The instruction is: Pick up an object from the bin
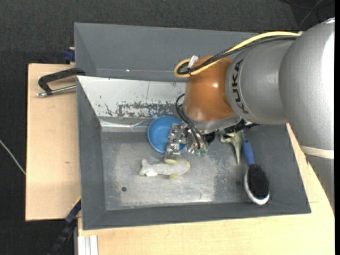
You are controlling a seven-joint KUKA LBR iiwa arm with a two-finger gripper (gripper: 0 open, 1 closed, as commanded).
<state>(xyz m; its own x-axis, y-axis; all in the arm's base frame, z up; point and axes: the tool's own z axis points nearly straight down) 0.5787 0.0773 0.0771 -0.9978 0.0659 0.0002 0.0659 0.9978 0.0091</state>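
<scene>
Pale toy lies mid-floor in the bin, just below the claw in the view, long axis running left to right, with the blue bowl close at the claw's left; whether the claw is wide or narrow I cannot tell.

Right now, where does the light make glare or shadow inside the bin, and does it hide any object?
Camera view: strong glare lies on the bin's back wall, where dark speckles show through. Camera view: the floor looks somewhat darker under the gripper, beside the blue bowl. Camera view: the pale plastic piece and the brush are plainly lit; neither glare nor shadow hides them.
</scene>
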